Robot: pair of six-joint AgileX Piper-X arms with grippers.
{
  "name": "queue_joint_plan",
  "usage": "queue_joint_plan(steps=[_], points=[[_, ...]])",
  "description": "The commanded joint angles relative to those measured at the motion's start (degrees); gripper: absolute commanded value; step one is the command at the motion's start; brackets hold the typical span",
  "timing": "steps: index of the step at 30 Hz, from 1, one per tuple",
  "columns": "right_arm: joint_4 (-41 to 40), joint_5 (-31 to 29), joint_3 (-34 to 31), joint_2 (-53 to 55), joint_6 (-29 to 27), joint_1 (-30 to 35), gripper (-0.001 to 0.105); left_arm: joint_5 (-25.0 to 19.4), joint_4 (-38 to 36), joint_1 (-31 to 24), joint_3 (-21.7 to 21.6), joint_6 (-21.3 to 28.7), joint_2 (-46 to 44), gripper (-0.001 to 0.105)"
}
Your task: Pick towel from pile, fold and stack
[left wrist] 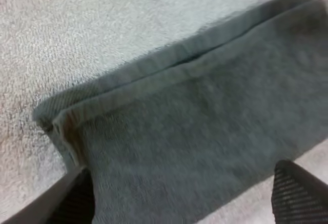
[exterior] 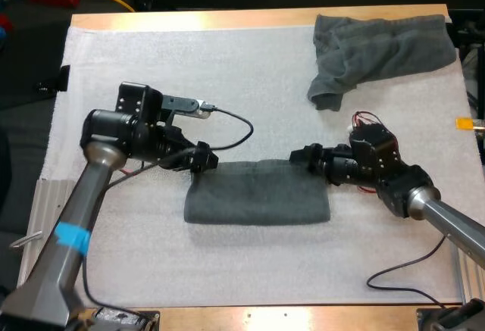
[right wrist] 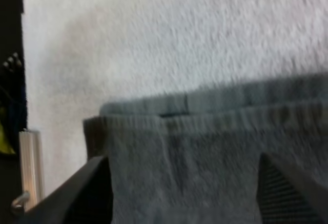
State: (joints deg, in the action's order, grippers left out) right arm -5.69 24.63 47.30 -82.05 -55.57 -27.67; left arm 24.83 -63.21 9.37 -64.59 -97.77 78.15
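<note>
Nearest, item one: wooden table (exterior: 303, 317), its near edge showing as a strip of bare wood under the white mat (exterior: 250, 263), which covers almost the whole top.

Item two: folded towel (exterior: 258, 195), dark grey-green. It lies flat on the mat, near the middle and toward the near side, with its long side running left to right. The layered hems line up along the far edge, and both wrist views show that edge as two stacked bands.

Item three: left gripper (exterior: 204, 158), raised over the folded towel's far left corner. In the left wrist view its fingers (left wrist: 77, 198) stand wide apart with the towel lying flat beneath them. Nothing is pinched.

Item four: right gripper (exterior: 297, 157), raised over the folded towel's far right corner and facing the left one across the towel's far edge. In the right wrist view its fingers (right wrist: 289, 190) are likewise spread, with the towel below them, unclamped.

Item five: crumpled towel (exterior: 379, 51), same colour, bunched at the mat's far right corner. It is well apart from the folded towel and from both grippers.
</note>
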Motion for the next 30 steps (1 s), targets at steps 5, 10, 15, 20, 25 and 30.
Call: queue_joint_plan(steps=[5, 10, 15, 20, 25, 30], points=[[-5.71, -1.49, 0.25, 4.76, -3.85, 0.21, 0.059, -0.57, -2.84, -0.06, -0.31, 0.40, -6.73, 0.069], [-10.99, -3.47, 0.25, 9.93, -6.81, 0.21, 0.059, -0.57, -5.54, -0.06, -0.31, 0.40, -13.40, 0.069], [-15.96, -5.05, 0.25, 14.81, -8.45, 0.21, 0.059, -0.57, -8.38, -0.06, -0.31, -0.06, -19.36, 0.069], [-22.06, -5.66, 0.25, 18.96, -10.54, 0.21, 0.059, -0.57, -11.78, -0.06, -0.31, -0.18, -25.29, 0.069], [-28.32, -8.47, 0.25, 22.70, -13.74, 0.21, 0.059, -0.57, -15.07, -0.06, -0.31, -1.34, -30.16, 0.069], [-31.43, -9.48, 0.25, 25.31, -14.85, 0.21, 0.059, -0.57, -17.65, -0.06, -0.31, -1.84, -33.37, 0.069]])
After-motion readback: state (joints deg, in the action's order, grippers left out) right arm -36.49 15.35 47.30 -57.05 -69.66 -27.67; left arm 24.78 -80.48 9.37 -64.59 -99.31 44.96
